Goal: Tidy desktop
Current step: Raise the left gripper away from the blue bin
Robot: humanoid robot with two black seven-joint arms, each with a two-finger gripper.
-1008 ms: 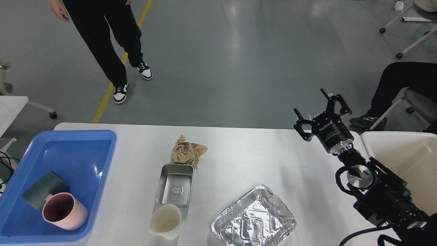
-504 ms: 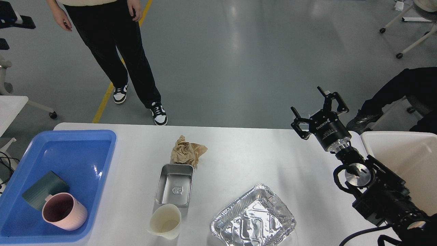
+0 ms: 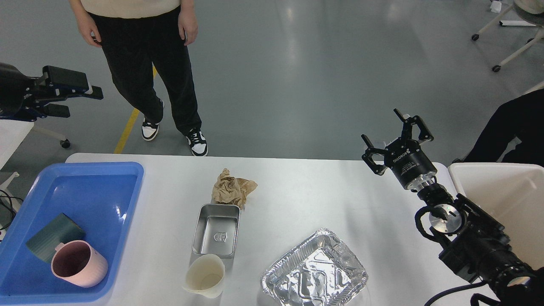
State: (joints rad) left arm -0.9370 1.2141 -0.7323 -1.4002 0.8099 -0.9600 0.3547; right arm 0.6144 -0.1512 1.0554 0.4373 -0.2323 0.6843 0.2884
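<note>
Two cups [image 3: 63, 250] lie in the blue tray [image 3: 106, 174] (lower left); paper [image 3: 231, 190], tin [image 3: 216, 230], cup [image 3: 206, 275] and foil pan [image 3: 314, 270] remain on the tabletop [image 3: 306, 191]. Right gripper [image 3: 396, 138] fingers are spread and empty; the left gripper [image 3: 87, 89] is open and empty too.

Desktop [image 3: 297, 199]: white, holding crumpled paper [image 3: 233, 190], metal tin [image 3: 216, 230], cup [image 3: 206, 275], foil tray [image 3: 314, 272].
Blue tray [image 3: 127, 187]: two mugs inside.
Right gripper [image 3: 397, 131]: fingers spread, raised above the far right corner.
</note>
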